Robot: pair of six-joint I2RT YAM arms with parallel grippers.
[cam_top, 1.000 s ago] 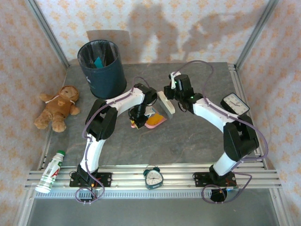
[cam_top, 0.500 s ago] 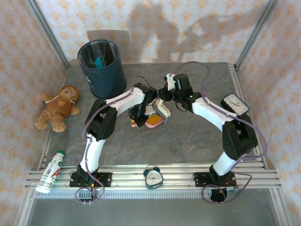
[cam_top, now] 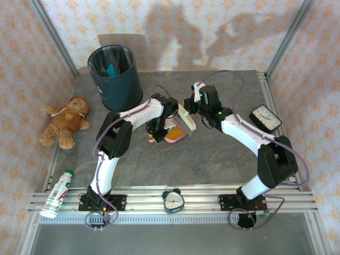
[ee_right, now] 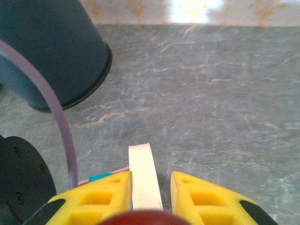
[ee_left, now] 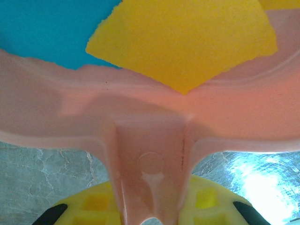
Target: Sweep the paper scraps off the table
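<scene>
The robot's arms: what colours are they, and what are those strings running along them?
The left arm and right arm are slim white links between chunky black joints, standing on black bases. A thin purple cable loops along each. A small green light glows on the right arm. The fingers are yellow blocks with square cut-outs.

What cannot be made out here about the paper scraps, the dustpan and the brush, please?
Top view: the dustpan is half covered by the brush and the left arm; what it holds cannot be counted.
Left wrist view: the paper scraps are cut off by the top edge.
Right wrist view: the brush shows one cream edge above the right gripper; bristles unseen.
</scene>
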